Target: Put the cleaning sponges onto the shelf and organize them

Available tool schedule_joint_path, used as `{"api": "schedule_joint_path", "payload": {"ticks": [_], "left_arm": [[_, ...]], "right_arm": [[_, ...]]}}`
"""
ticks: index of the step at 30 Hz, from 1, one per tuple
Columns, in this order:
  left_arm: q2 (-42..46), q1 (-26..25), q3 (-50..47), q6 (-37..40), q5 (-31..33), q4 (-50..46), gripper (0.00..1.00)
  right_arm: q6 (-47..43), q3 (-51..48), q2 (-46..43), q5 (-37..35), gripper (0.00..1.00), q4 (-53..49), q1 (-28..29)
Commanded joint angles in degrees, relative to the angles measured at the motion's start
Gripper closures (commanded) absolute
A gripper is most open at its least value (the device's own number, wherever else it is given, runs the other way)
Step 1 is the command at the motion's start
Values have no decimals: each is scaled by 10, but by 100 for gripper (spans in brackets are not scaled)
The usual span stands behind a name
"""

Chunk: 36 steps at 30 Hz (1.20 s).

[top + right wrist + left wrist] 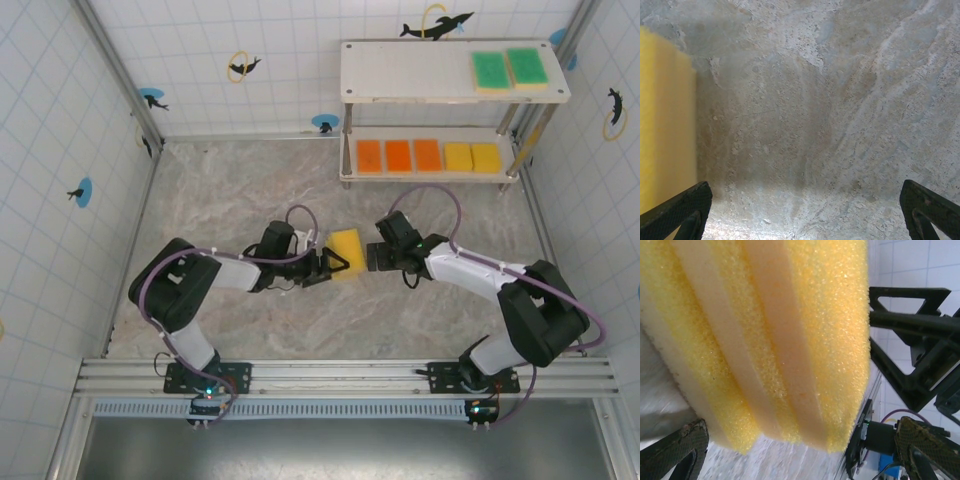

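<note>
A yellow sponge (pixel 348 248) sits mid-table between my two grippers. My left gripper (pixel 330 263) is at the sponge's left edge. In the left wrist view the ribbed yellow sponge (pixel 765 340) looms ahead of my left gripper (pixel 804 455), whose fingers (pixel 925 450) are spread wide, one well clear of the foam. My right gripper (pixel 375 257) is open just right of the sponge, with bare table between its tips (pixel 805 210) and the sponge (pixel 665 125) at the frame's left edge. The shelf (pixel 420 75) holds two green sponges (pixel 508 68) on top, with orange sponges (pixel 398 156) and yellow sponges (pixel 472 157) below.
Tiled walls (pixel 60 150) enclose the marble table (pixel 250 190) on three sides. The shelf's thin metal legs (pixel 347 150) stand at the back right. An aluminium rail (pixel 340 375) runs along the near edge by the arm bases.
</note>
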State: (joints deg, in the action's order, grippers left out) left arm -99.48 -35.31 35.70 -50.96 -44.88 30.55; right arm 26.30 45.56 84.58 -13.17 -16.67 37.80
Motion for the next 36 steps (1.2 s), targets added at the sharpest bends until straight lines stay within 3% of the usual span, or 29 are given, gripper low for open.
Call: {"api": "schedule_joint_path", "payload": {"ticks": [1, 13, 36], "left_arm": [[-18, -5, 29, -3, -14, 17, 2], [-92, -6, 108, -14, -31, 38, 2], [-156, -13, 153, -45, -50, 106, 2]], "right_arm": [[-6, 4, -2, -11, 1, -7, -9], [-14, -20, -29, -1, 1, -5, -46], [-39, -26, -53, 3, 1, -11, -106]]}}
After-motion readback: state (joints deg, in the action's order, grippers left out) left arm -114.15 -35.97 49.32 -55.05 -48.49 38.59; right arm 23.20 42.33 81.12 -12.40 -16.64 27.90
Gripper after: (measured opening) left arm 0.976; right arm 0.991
